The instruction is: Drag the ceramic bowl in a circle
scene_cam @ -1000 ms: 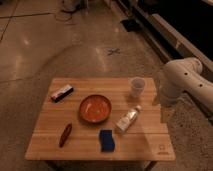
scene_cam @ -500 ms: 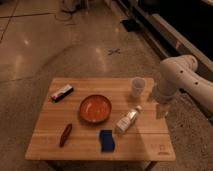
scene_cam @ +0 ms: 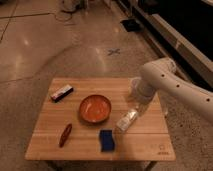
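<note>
The ceramic bowl (scene_cam: pixel 95 108), round and orange-red inside with a darker rim, sits near the middle of the wooden table (scene_cam: pixel 150 145). My white arm reaches in from the right over the table's right side. Its gripper (scene_cam: pixel 140 101) hangs at the arm's lower end, to the right of the bowl and a clear gap away from it. It is well above a small white bottle (scene_cam: pixel 127 120) lying on its side. Nothing shows in the gripper.
A clear plastic cup (scene_cam: pixel 133 86) stands at the back right, partly behind the arm. A blue packet (scene_cam: pixel 106 139) lies in front of the bowl, a reddish-brown stick-shaped item (scene_cam: pixel 65 134) at the front left, and a dark and white bar (scene_cam: pixel 62 92) at the back left.
The arm has swung left from beyond the table's right edge to over its right side, bringing the gripper closer to the cup and the bottle. The bowl has not moved.
</note>
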